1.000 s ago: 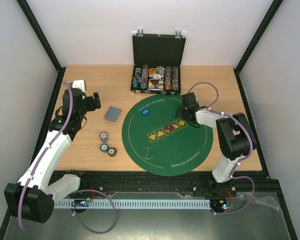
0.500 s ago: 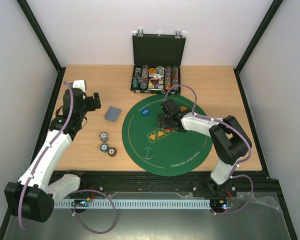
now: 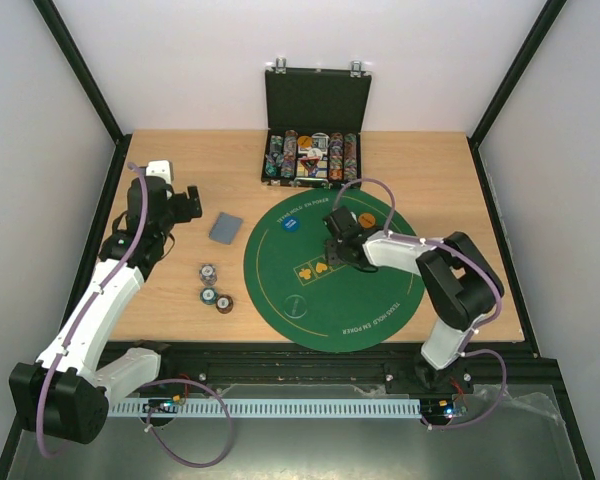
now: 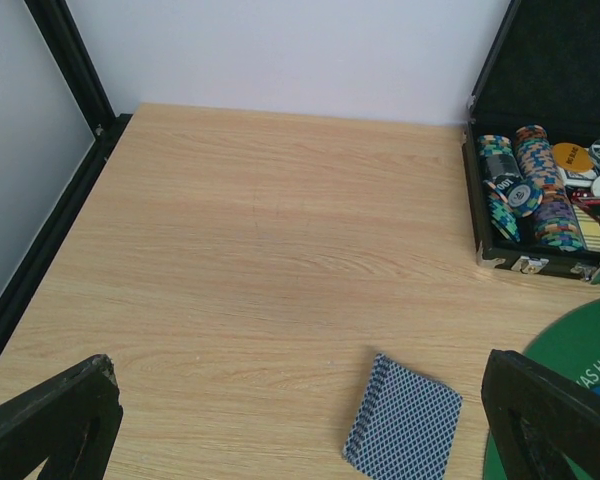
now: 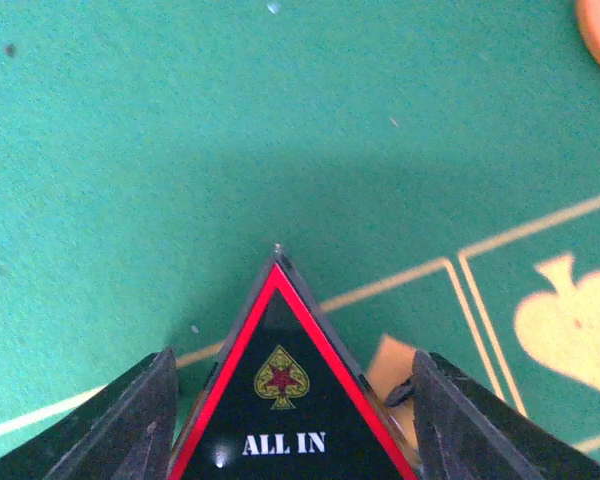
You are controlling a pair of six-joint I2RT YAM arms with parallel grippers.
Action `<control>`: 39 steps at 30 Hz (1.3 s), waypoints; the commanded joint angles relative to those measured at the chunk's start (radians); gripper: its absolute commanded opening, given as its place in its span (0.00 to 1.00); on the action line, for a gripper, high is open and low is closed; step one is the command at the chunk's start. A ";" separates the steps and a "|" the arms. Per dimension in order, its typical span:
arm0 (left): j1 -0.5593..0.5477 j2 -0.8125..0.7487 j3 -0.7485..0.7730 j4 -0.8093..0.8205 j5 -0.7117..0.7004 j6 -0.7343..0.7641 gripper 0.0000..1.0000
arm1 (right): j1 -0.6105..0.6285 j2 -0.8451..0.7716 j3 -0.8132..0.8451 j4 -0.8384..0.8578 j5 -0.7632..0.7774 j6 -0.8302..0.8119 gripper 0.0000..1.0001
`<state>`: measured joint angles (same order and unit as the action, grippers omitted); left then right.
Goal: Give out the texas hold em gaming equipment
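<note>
The black-and-red triangular "ALL IN" marker (image 5: 285, 400) lies on the green felt mat (image 3: 320, 310). My right gripper (image 5: 292, 356) is low over it, a finger against each slanted side. From above the right gripper (image 3: 340, 246) hides the marker. An orange button (image 3: 366, 218) and a blue button (image 3: 290, 224) rest on the mat's far part. The grey-blue deck of cards (image 4: 405, 432) lies on the wood just ahead of my open, empty left gripper (image 4: 300, 430). Three poker chips (image 3: 215, 288) sit left of the mat.
The open black case (image 3: 312, 150) with chip rows stands at the back centre, just beyond the mat. Black frame rails border the table on both sides. The left arm (image 3: 130, 260) stretches along the left edge.
My right gripper has swung left from the mat's right side to the marker near the suit symbols and now has its fingers around it. The left arm has stayed still.
</note>
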<state>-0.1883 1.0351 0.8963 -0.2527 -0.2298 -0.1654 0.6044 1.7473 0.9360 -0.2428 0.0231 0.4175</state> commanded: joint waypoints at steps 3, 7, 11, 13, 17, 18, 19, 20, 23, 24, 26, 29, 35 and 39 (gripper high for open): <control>-0.008 -0.005 -0.005 0.000 -0.012 -0.006 0.99 | -0.009 -0.105 -0.140 -0.190 0.107 0.099 0.57; -0.008 -0.007 -0.004 0.000 -0.003 -0.007 1.00 | -0.032 -0.182 -0.222 -0.245 0.090 0.172 0.55; -0.010 -0.007 -0.004 0.003 0.012 -0.009 1.00 | -0.041 -0.238 -0.269 -0.249 0.018 0.268 0.54; -0.012 -0.004 -0.005 0.003 0.021 -0.010 1.00 | -0.041 -0.265 -0.302 -0.244 0.017 0.320 0.54; -0.020 0.000 -0.005 0.003 0.034 -0.013 0.99 | -0.043 -0.319 -0.355 -0.290 0.111 0.398 0.54; -0.022 0.001 -0.004 0.003 0.039 -0.013 1.00 | -0.043 -0.339 -0.369 -0.293 0.127 0.417 0.54; -0.024 0.002 -0.004 0.003 0.042 -0.012 1.00 | -0.042 -0.356 -0.379 -0.288 0.132 0.430 0.54; -0.026 0.000 -0.004 0.003 0.043 -0.013 1.00 | -0.043 -0.372 -0.385 -0.286 0.142 0.444 0.54; -0.029 -0.001 -0.003 0.004 0.046 -0.014 1.00 | -0.042 -0.403 -0.375 -0.303 0.170 0.467 0.57; -0.031 0.000 -0.003 0.003 0.048 -0.015 1.00 | -0.042 -0.417 -0.367 -0.307 0.173 0.467 0.59; -0.032 0.000 -0.003 0.004 0.056 -0.016 0.99 | -0.041 -0.443 -0.339 -0.305 0.153 0.445 0.65; -0.034 0.001 -0.002 0.005 0.066 -0.017 0.99 | -0.040 -0.486 -0.284 -0.293 0.099 0.405 0.74; -0.037 -0.010 -0.003 0.001 0.035 -0.014 0.99 | -0.029 -0.499 -0.203 -0.213 -0.010 0.318 0.78; -0.037 -0.015 -0.005 0.001 0.009 -0.011 1.00 | -0.029 -0.439 -0.195 -0.133 -0.090 0.303 0.78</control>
<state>-0.2199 1.0348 0.8963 -0.2531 -0.1879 -0.1730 0.5697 1.2602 0.7258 -0.4404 0.0200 0.7601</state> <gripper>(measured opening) 0.995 0.782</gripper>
